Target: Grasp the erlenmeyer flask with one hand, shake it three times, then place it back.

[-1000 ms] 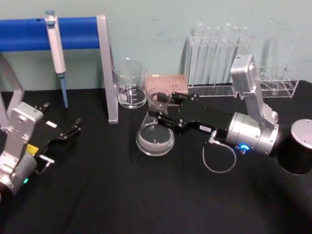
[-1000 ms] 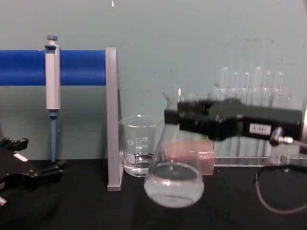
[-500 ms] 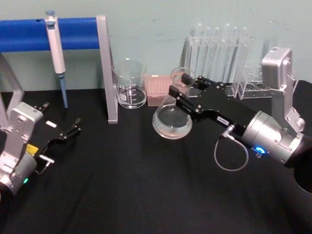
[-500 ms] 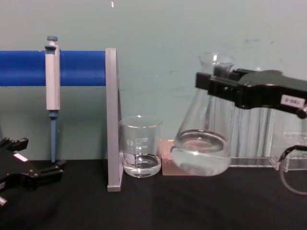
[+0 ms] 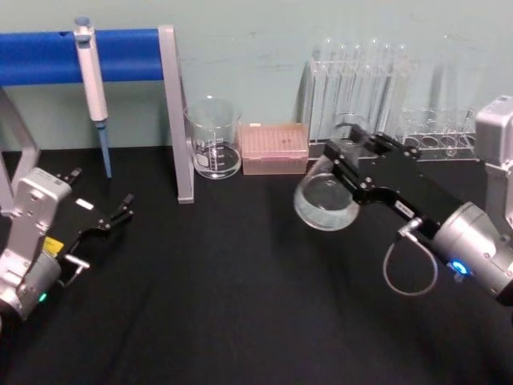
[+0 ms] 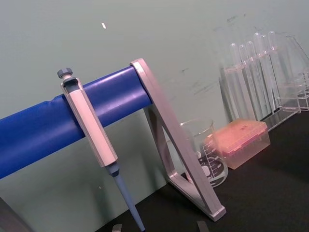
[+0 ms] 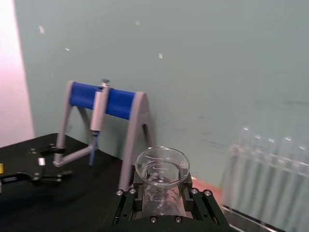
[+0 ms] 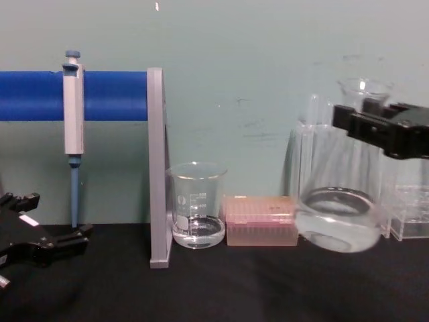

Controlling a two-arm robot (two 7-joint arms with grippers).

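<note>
erlenmeyer flask [image 8: 335,216] tilted, neck up — (hand [image 8: 362,126] gripping)

I work at a lab bench [image 5: 224,305]: an erlenmeyer flask [image 5: 325,202] in my right gripper [image 5: 341,160], a pipette [image 5: 90,68] hanging on a blue-barred stand [image 5: 128,54], a glass beaker [image 5: 213,138], a pink tip box [image 5: 274,148] and racked test tubes [image 5: 361,88] along the green wall [image 5: 256,48]

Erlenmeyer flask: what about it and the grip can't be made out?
Erlenmeyer flask neck: mostly covered by the right gripper in head and right wrist views.
Its graduation marks: too faint in the chest view.
Right gripper's body: cut off by the chest view's right edge.
Parked left gripper: partly cut by the chest view's left edge.
</note>
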